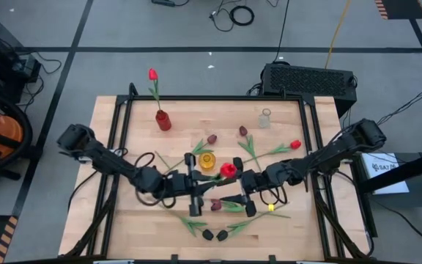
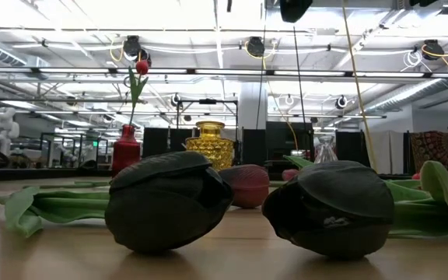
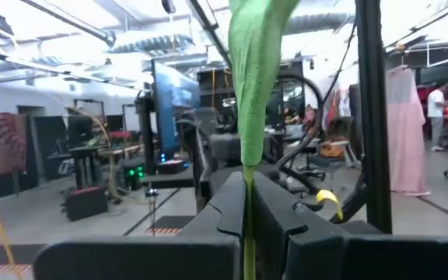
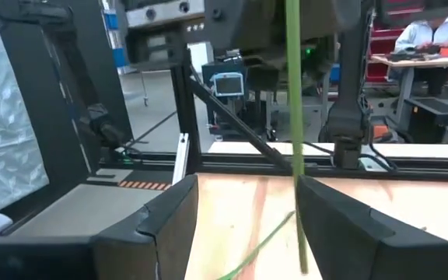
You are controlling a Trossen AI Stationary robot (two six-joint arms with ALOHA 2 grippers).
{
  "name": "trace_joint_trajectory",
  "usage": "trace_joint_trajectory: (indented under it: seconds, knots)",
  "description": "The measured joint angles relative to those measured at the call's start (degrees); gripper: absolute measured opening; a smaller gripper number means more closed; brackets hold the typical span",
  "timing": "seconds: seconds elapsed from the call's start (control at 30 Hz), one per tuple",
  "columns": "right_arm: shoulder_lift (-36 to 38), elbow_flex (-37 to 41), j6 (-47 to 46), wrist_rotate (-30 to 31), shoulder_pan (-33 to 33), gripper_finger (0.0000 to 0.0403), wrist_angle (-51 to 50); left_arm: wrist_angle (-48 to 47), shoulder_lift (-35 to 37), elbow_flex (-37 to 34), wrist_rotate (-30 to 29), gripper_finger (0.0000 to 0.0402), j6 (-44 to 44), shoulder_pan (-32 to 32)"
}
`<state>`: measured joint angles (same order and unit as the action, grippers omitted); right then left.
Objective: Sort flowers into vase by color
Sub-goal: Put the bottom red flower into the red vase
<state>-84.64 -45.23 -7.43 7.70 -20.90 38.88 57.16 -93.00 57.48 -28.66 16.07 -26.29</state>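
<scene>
We see both arms meet near table centre. The left gripper (image 1: 190, 180) has its jaws clamped on a green stem (image 3: 247, 210) of one flower, w/ a leaf above it. The right gripper (image 1: 246, 183) has jaws apart, a thin stem (image 4: 294, 117) stands between them; we cannot tell if they touch it. A red tulip (image 1: 228, 169) sits between the grippers, beside the yellow vase (image 1: 208, 161). The red vase (image 1: 163, 119), at 11 o'clock, holds one red flower (image 1: 152, 74). Other flowers lie around: black heads (image 2: 168, 198) at 6 o'clock, a clear vase (image 1: 264, 118) at 1 o'clock.

Only a few readable letters, white label beside the table (image 1: 382, 166) too small to read
</scene>
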Motion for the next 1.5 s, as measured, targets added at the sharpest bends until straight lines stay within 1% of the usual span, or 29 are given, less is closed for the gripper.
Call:
trace_joint_trajectory:
  seconds: [0.13,0.33,0.43,0.53,0.63,0.8,0.87,1.0,1.17,1.33,1.5]
  knots:
    - [-0.1,0.0,0.9,0.2,0.9,0.021,0.0,2.0,-1.5,0.0,2.5,0.0015,-0.6,0.4]
    - [-0.1,0.0,1.3,-0.1,1.0,0.021,-0.1,3.2,-2.4,0.0,2.7,0.0015,-0.5,0.4]
    - [-0.1,0.0,1.8,-0.2,1.0,0.0201,-0.5,3.3,-2.4,0.0,2.7,0.0015,-0.5,0.5]
    - [-0.1,0.0,2.1,-0.2,1.0,0.017,-0.5,3.8,-2.4,0.0,3.3,0.0015,-0.2,0.4]
    - [-0.1,0.0,2.1,-0.3,1.1,0.0123,-0.5,4.0,-2.4,0.0,3.4,0.0015,-0.2,0.5]
    - [-0.1,0.0,2.1,-0.3,1.8,0.0032,-0.4,3.8,-2.4,0.0,3.7,0.0015,0.9,0.5]
    - [-0.1,0.0,2.1,-0.3,2.0,0.0009,-0.5,3.7,-2.4,0.0,3.9,0.0015,1.0,0.5]
    - [-0.1,0.0,1.3,-0.4,2.2,0.0012,-0.5,3.4,-2.4,0.0,4.3,0.0015,1.0,0.5]
    - [-0.1,0.0,1.2,-0.5,2.2,0.0003,-1.2,2.3,-2.4,0.0,4.3,0.0015,0.9,0.5]
    - [-0.1,0.0,0.6,-0.1,2.2,0.0002,-2.0,1.1,-2.3,0.0,0.1,0.0016,0.9,0.3]
    - [-0.1,0.0,-0.4,-0.1,2.2,0.0001,-2.8,-1.1,-1.7,0.0,-0.5,0.0016,0.8,0.3]
